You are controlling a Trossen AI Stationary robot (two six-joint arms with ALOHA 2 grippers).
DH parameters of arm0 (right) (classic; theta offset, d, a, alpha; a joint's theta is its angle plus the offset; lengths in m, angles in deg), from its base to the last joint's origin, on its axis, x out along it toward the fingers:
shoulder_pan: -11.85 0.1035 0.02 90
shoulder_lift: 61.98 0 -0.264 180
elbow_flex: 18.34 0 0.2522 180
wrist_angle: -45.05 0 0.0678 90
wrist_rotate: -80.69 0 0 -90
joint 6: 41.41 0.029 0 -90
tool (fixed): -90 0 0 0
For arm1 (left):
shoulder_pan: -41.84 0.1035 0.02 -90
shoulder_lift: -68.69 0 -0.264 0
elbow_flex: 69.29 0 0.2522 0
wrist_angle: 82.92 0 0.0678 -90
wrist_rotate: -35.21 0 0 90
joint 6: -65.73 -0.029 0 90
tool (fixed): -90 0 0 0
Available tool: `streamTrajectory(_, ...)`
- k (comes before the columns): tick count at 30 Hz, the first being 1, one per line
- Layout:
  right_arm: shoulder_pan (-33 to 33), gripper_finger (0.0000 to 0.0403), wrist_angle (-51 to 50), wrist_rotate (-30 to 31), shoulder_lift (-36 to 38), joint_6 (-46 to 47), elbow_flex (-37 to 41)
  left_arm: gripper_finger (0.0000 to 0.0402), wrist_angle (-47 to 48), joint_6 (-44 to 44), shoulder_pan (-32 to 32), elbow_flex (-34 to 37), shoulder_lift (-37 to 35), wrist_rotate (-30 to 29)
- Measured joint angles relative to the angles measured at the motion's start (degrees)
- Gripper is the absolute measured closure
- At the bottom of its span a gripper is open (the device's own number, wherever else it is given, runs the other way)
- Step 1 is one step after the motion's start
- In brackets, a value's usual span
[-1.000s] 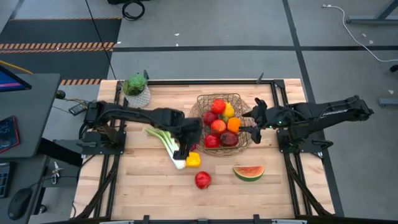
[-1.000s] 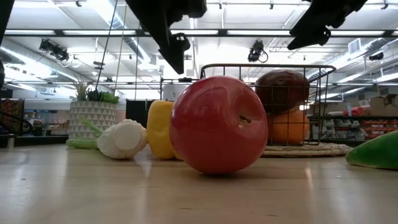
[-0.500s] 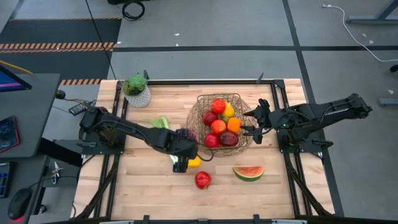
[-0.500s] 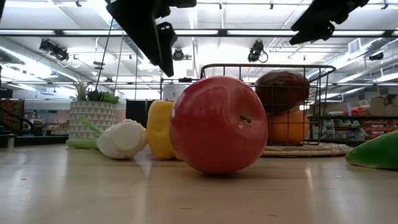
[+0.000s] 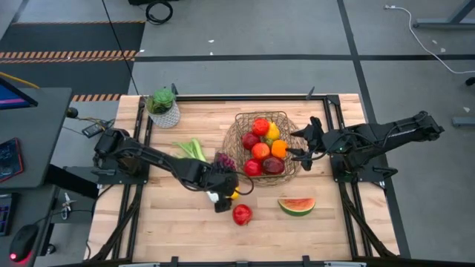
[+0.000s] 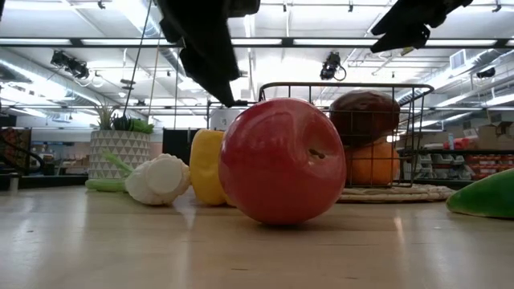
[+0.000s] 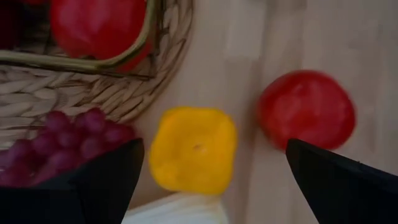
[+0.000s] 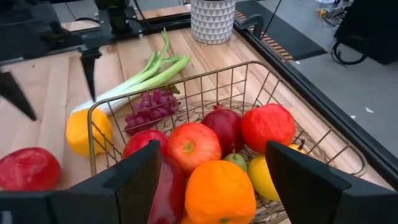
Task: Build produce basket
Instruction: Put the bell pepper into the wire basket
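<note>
The basket (image 5: 261, 145) sits near the middle of the table, toward the back, already heaped with apples and oranges, while several pieces of produce lie outside it. Nearest the table's front edge are the loose red apple (image 5: 242, 214) and the watermelon slice (image 5: 297, 205), well apart from each other. Just behind the apple lies the yellow pepper (image 7: 193, 149), and the left gripper (image 5: 221, 199) hangs right above it, its fingers spread wide to either side. The risk here is crowding: the white end of the leek (image 5: 192, 151) touches the pepper, and the grapes (image 5: 225, 160) sit just beside it, so a finger coming down may nudge either one, or push the smooth pepper sideways into the apple. Farther back, the right gripper (image 5: 309, 142) waits beside the basket's rim with its fingers apart; a drop onto the piled fruit could roll something out
</note>
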Motion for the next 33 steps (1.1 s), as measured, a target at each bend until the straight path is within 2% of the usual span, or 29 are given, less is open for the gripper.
streamTrajectory(4, 0.1, 0.0112, 0.0, 0.0, 0.0, 0.2, 0.0, 0.0002, -1.9, 2.3, 0.0, 0.0, 0.0, 0.2)
streamTrajectory(14, 2.6, 0.0112, 1.9, 0.5, 0.0, -0.8, 0.0, 0.0002, -1.9, 0.1, 0.1, 0.0, 0.0, 0.2)
streamTrajectory(25, 4.2, 0.0112, 1.8, 1.4, -0.5, -1.3, 0.0, 0.0002, -1.5, -5.5, -0.7, -0.1, 3.9, -4.5)
streamTrajectory(33, 5.0, 0.0112, 2.6, 1.4, -1.8, -1.0, 1.3, 0.0002, -1.2, -5.4, -1.7, 0.0, 8.6, -4.1)
